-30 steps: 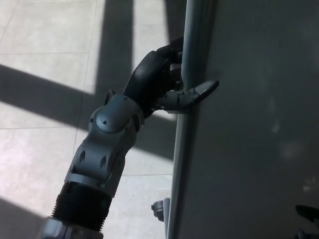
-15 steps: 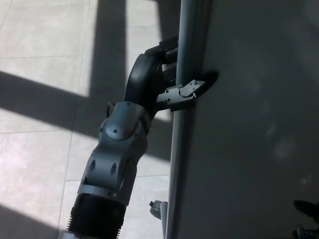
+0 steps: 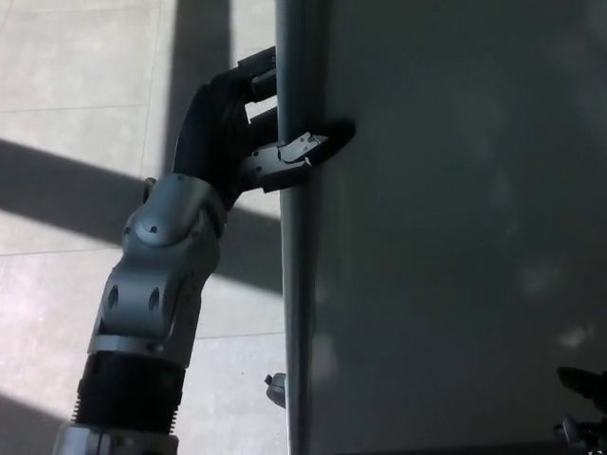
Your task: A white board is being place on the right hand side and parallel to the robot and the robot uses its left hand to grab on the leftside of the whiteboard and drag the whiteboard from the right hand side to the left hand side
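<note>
- Head view is showing the left hand (image 3: 242, 133) clamping the left edge frame of the whiteboard (image 3: 455, 237): thumb lying across the front face, fingers (image 3: 258, 62) wrapping round the back of the frame.
- Left hand state: closed on the frame, holding it. Contact is looking firm, no visible gap at the thumb.
- Whiteboard is standing upright on the floor (image 3: 85, 57), filling the right two thirds of the picture; its grey frame rail (image 3: 294, 284) is running top to bottom just right of the forearm (image 3: 156, 275).
- Small caster or foot fitting (image 3: 276, 389) is showing at the bottom of the rail, near the lower edge of the picture.
- Right hand (image 3: 583, 408): only a dark sliver is showing at the bottom right corner, in front of the board face. Cannot tell whether it is open or closed.
- Step, as I am judging it: grasp is done, drag phase is in hand.
- Next move is calling for a steady pull toward the robot's left, keeping the grip closed and the board parallel to the body.
- Risk I am seeing: thumb is sitting on a smooth face, so a jerk could slip it; pulling high on the frame could also tip or swivel the board on its feet.
</note>
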